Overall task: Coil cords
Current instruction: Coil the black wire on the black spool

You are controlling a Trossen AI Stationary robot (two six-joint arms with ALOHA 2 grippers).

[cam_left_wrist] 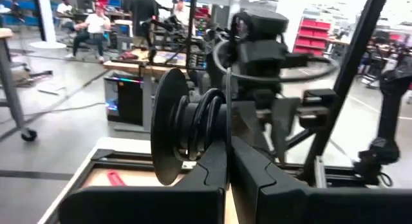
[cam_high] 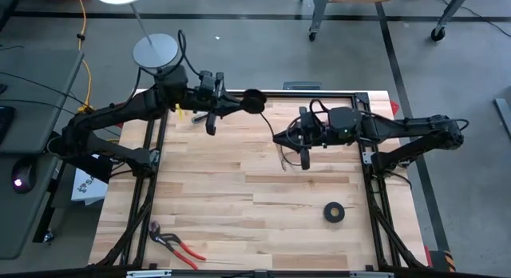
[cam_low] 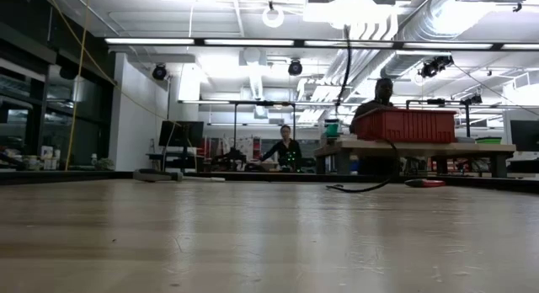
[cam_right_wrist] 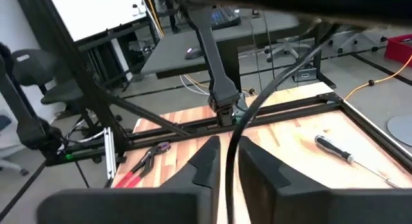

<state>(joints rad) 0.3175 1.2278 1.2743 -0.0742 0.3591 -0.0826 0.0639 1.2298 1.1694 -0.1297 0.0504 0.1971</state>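
Observation:
The thin black cord is wound in several loops beside a black disc; in the high view this bundle is at the far middle of the table. My left gripper, also seen from above, is shut under the loops. A strand runs on to my right gripper, which is slightly open around it at the table's middle. A stray tail hangs below it, and in the low view the cord sags onto the table. My left gripper pinches the lower edge of a black disc beside the loops between its two fingers. It comes level from the table's left. The bundle stands above the fingertips, clear of the table; the fingers hide the exact place of contact. My right gripper has a single strand of the cord between its two fingers, which come level from the table's right. The strand runs along the fingers and onward, curving away. It is lifted off the table, with the tail slack below.
A thick black tape roll lies near right. Red-handled pliers lie at the near left. A screwdriver lies at the far left. A black frame runs round the table. A lamp base stands beyond the far edge.

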